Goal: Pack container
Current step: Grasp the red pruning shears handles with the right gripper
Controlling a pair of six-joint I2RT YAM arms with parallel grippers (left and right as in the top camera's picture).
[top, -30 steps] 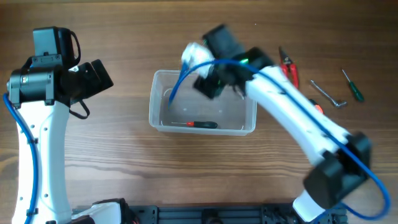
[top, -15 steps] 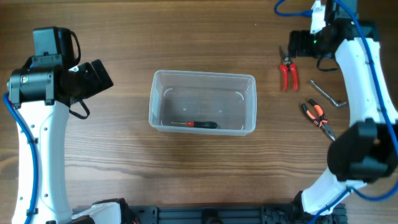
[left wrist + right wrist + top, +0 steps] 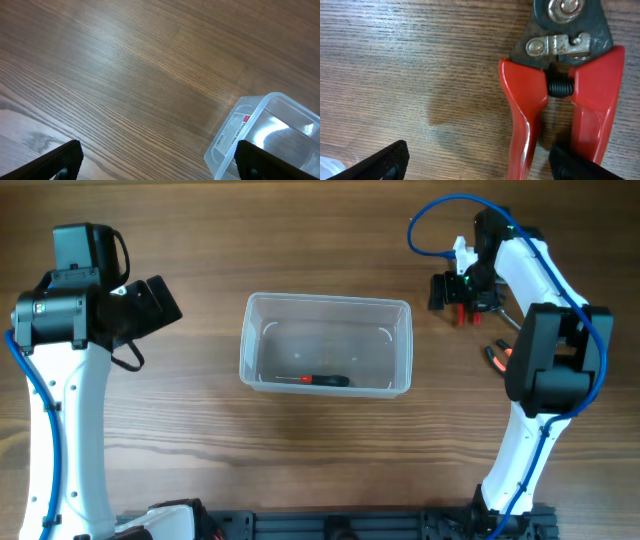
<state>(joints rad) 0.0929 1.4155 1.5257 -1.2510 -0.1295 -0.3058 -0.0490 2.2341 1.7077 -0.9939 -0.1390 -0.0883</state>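
Observation:
The clear plastic container stands mid-table with a red-and-black screwdriver lying inside it. My right gripper is open and low over the red-handled snips to the right of the container. In the right wrist view the snips fill the right half of the frame, and their left handle lies between my open fingers. My left gripper is open and empty, held left of the container. The left wrist view shows its fingertips above bare wood, with the container's corner at the right.
Orange-handled pliers lie on the table just right of the snips, partly hidden by my right arm. The wooden table stretches behind and in front of the container.
My right arm swung from over the container to the far right, then came down onto the red snips. The left arm and container have not moved.

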